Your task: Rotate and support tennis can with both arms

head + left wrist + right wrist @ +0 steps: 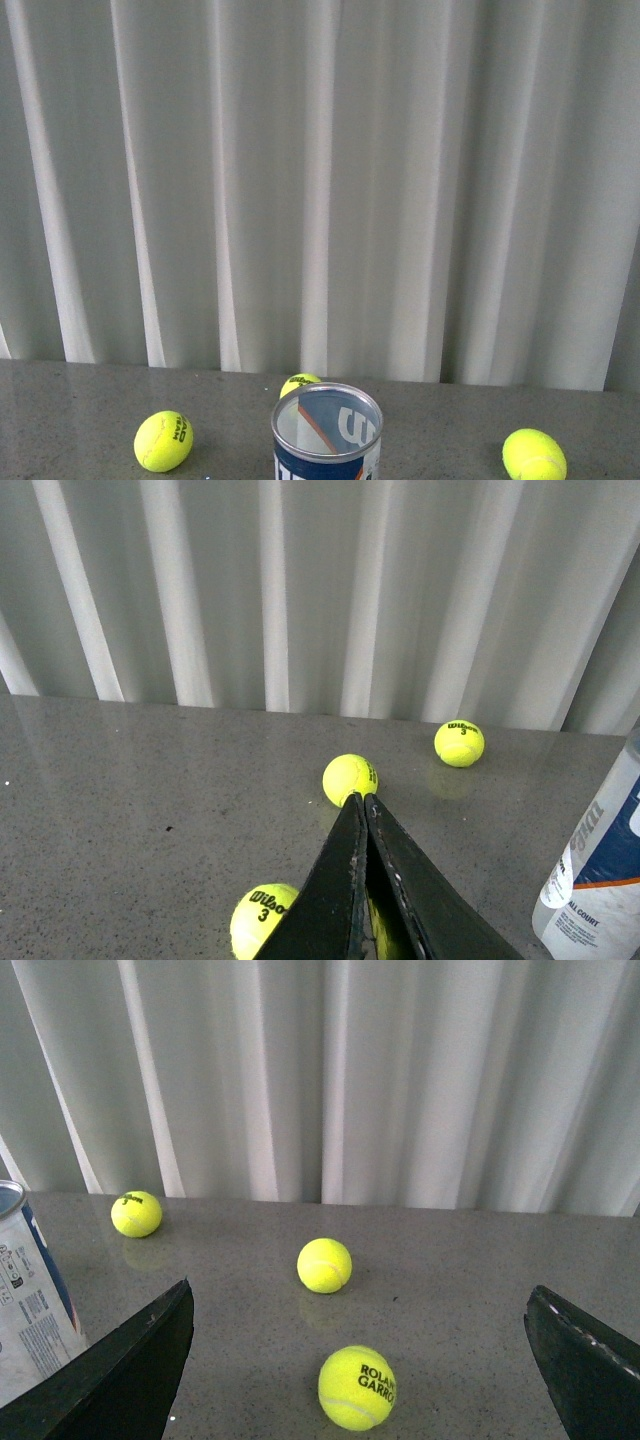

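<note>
The tennis can (327,435) stands upright at the front middle of the grey table, open silver rim up, blue label with a white "W". Neither arm shows in the front view. In the left wrist view the can (600,865) stands at the edge, apart from my left gripper (362,800), whose black jaws are shut together and empty above the table. In the right wrist view the can (30,1295) is at the edge beside one finger. My right gripper (360,1305) is wide open and empty.
Yellow-green tennis balls lie around the can: one left (163,440), one behind (299,384), one right (534,455). More balls lie near the left jaws (350,778) (262,918) and between the right jaws (357,1387). White curtains (320,180) close the back.
</note>
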Motion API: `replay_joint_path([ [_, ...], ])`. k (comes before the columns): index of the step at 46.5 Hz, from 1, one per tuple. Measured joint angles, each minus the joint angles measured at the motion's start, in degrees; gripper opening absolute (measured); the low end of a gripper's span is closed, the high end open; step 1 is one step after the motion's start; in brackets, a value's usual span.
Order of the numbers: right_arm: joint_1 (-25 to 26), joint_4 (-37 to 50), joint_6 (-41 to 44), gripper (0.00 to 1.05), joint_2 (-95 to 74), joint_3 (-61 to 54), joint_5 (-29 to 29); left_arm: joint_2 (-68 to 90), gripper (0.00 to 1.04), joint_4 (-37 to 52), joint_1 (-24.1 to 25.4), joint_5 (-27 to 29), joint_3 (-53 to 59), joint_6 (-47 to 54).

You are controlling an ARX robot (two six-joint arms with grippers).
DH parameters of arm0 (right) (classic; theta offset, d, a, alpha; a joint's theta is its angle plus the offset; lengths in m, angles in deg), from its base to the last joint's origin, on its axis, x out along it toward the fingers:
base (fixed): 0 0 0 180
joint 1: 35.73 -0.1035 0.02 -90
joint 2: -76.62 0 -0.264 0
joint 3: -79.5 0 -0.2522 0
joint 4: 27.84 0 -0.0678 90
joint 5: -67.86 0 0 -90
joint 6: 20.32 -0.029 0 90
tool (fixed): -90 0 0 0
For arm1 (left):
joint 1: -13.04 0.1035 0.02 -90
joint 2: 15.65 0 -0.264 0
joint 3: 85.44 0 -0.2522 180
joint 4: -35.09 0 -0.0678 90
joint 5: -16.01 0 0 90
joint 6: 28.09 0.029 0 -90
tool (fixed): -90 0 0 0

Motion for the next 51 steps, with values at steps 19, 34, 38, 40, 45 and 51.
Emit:
replay_joint_path([
  [19, 0.00, 0.00, 0.00, 0.98, 0.00, 0.00, 0.00, -6.80, 0.04, -6.73, 0.00, 0.00, 0.00, -0.02],
  [34, 0.00, 0.00, 0.00, 0.98, 0.00, 0.00, -0.02, -15.85, 0.04, -17.90, 0.00, -0.02, -0.02, 0.00],
  [38, 0.00, 0.00, 0.00, 0.98, 0.00, 0.00, -0.02, -18.58, 0.04, -18.99, 0.00, -0.04, -0.02, 0.02],
  [40, 0.00, 0.00, 0.00, 0.98, 0.00, 0.00, 0.00, -18.88, 0.04, -19.06, 0.00, -0.04, -0.02, 0.04],
  [45, 0.00, 0.00, -0.02, 0.98, 0.00, 0.00, 0.00, -18.88, 0.04, -19.26, 0.00, -0.02, -0.02, 0.04],
  [51, 0.00, 0.00, 0.00, 0.98, 0.00, 0.00, -0.02, -18.91, 0.13, -19.30, 0.00, -0.02, -0.02, 0.02],
])
